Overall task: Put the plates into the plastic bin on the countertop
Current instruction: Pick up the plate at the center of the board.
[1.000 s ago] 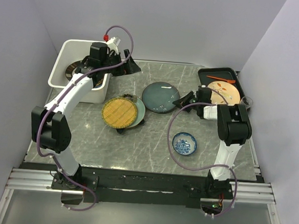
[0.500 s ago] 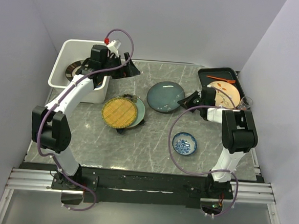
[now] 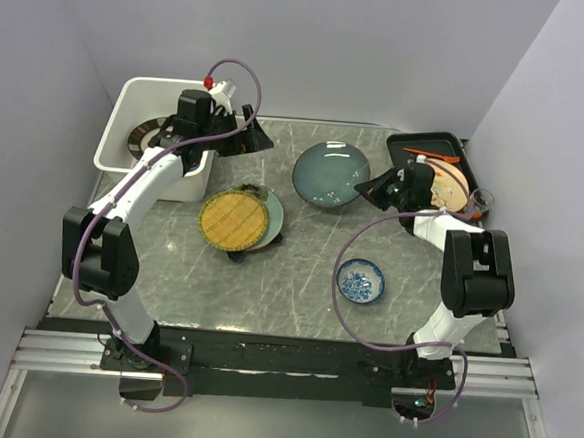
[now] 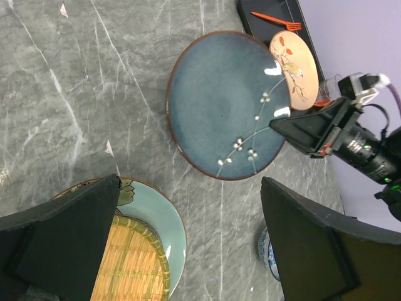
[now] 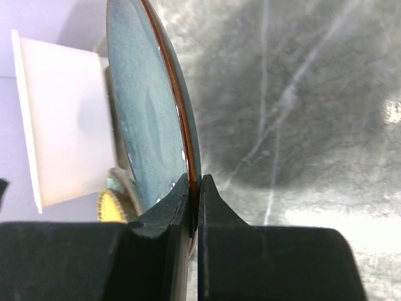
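Right fingers pinch the thin rim of the glossy round grey-blue plate; left fingers gape wide.

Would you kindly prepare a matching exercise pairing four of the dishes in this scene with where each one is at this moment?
Column one:
1. grey-blue plate
2. yellow woven-pattern plate
3. dark brown plate
4. small blue-and-white dish

Column two:
A. inside the plastic bin
B. alone on the countertop
C. gripped at its rim by the right pincer
D. stacked on the pale green plate

Pairs: 1-C, 2-D, 3-A, 4-B
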{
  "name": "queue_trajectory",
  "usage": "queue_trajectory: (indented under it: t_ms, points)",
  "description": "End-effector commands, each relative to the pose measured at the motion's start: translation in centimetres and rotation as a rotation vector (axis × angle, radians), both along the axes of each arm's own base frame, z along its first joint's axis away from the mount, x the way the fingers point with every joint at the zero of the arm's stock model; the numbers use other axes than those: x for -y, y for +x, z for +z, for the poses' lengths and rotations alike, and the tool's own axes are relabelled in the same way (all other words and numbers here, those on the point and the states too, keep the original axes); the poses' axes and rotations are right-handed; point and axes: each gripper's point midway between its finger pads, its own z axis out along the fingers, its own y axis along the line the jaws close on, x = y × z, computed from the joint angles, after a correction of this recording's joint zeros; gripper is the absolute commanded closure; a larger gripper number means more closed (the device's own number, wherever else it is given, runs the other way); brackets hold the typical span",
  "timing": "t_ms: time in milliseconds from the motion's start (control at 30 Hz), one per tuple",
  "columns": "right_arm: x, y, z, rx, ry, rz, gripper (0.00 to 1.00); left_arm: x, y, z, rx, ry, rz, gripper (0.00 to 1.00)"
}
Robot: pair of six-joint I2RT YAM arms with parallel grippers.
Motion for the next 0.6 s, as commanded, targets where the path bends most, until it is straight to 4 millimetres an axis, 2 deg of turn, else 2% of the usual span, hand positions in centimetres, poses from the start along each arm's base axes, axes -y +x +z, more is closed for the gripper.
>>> queue_trajectory:
  t_ms: [0,67,567]
  points:
    - [-1.3,0.7,9.9,0.291,0.083,0.078,1.00,0.4,-0.6,2.2,0.072,-0.024,-0.034,0.01]
    - [-1.5,0.5,11.0,0.328,0.094,0.092,1.00,0.5,-0.6,2.0,0.069,-0.027,-0.036,0.01]
    - [-3.5,-1.5,14.9,0.479,0.215,0.222,1.00,1.0,-0.4,1.0,0.038,-0.047,-0.057,0.01]
